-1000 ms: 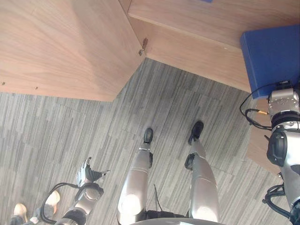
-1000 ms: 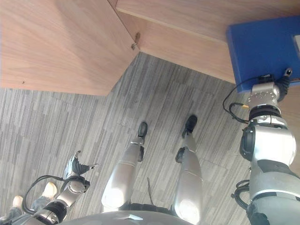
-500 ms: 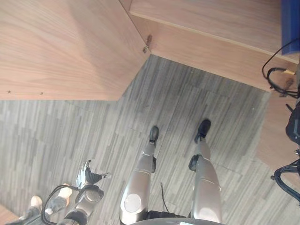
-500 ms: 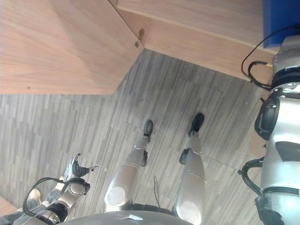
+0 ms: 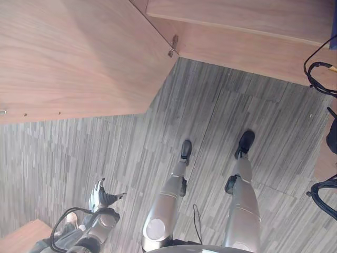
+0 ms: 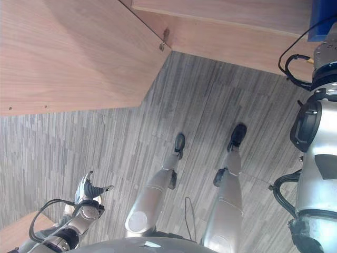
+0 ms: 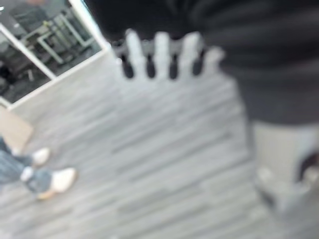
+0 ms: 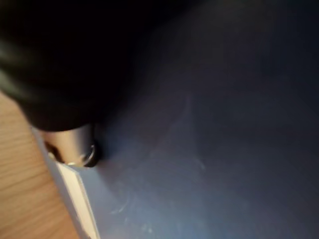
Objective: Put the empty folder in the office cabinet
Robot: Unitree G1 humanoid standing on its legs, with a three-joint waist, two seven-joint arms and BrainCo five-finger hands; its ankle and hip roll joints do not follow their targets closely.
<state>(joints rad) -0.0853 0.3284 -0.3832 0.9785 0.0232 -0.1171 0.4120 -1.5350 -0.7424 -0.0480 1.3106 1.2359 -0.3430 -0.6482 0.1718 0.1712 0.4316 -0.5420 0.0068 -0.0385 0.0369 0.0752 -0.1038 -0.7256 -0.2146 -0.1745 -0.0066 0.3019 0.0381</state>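
Note:
The blue folder (image 6: 321, 18) is held up at the far right, against the wooden office cabinet (image 5: 237, 18); just its corner shows above my right arm. In the right wrist view the blue folder (image 8: 209, 129) lies close across my right hand (image 8: 73, 148), whose thumb presses on its face near a pale edge. My left hand (image 5: 100, 196) hangs low at the left over the grey floor, open and holding nothing; its fingers (image 7: 160, 54) are straight in the left wrist view.
The cabinet's open wooden door (image 5: 79, 52) juts out at the upper left, a small metal fitting (image 5: 172, 48) at its corner. A person's shoes (image 7: 54, 180) stand on the floor by my left arm. A wooden corner (image 5: 21, 240) shows at the lower left.
The whole picture has shifted, so the camera moved. My right arm has carried the folder up and to the right, until just a corner shows. The left hand hangs as before.

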